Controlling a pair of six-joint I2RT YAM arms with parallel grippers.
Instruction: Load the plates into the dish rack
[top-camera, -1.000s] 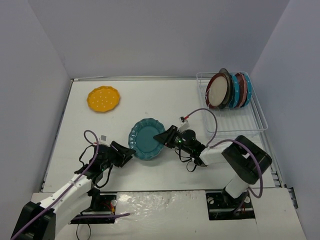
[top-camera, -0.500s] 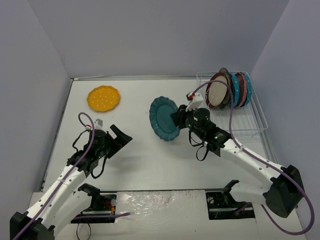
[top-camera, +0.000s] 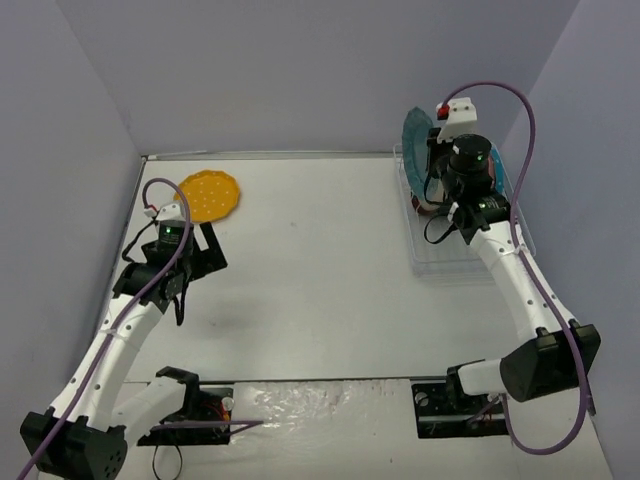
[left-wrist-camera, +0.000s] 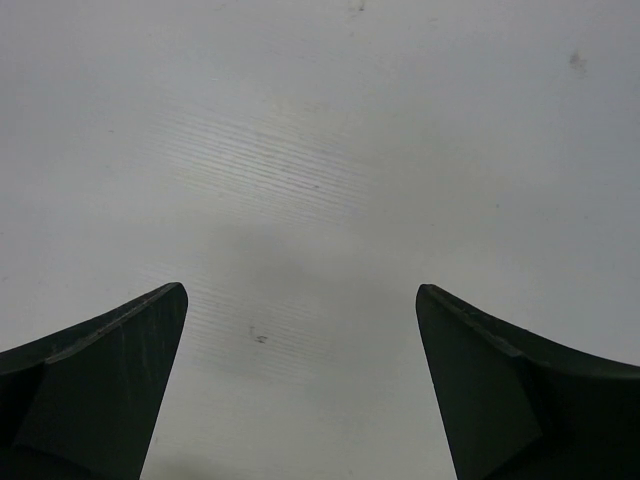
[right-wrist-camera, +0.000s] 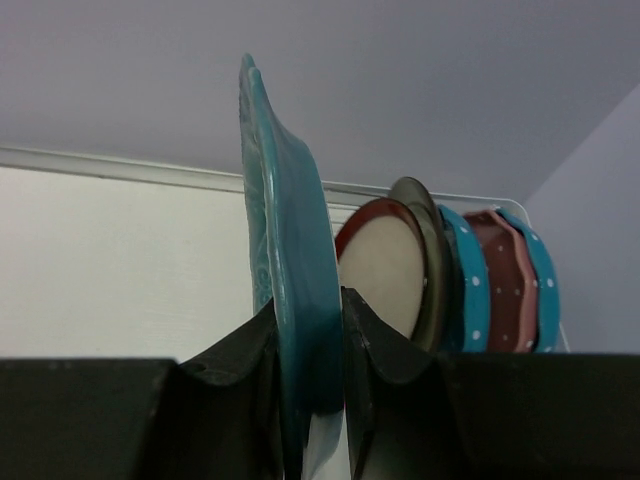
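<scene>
My right gripper (right-wrist-camera: 308, 300) is shut on the lower rim of the plain teal plate (right-wrist-camera: 285, 200) and holds it upright on edge. In the top view this plate (top-camera: 412, 135) hangs over the left end of the white wire dish rack (top-camera: 472, 264). To its right stand several plates in the rack: a cream one with a maroon rim (right-wrist-camera: 380, 265), a dark-rimmed one (right-wrist-camera: 433, 255), a blue dotted one (right-wrist-camera: 466, 290), a pink dotted one (right-wrist-camera: 505, 285) and another blue one (right-wrist-camera: 541, 290). The yellow dotted plate (top-camera: 208, 195) lies flat at the far left. Just below it my left gripper (top-camera: 209, 250) is open, over bare table (left-wrist-camera: 320, 150).
The rack sits at the table's far right, close to the right wall (top-camera: 590, 200). The back wall rises just behind the held plate. My right arm (top-camera: 510, 270) stretches along the rack's near side and hides most of it from above.
The right arm lifted the teal plate off the table's middle and carried it, turned on edge, to the rack. The left gripper let go, opened wide and drew back left toward the yellow plate.
</scene>
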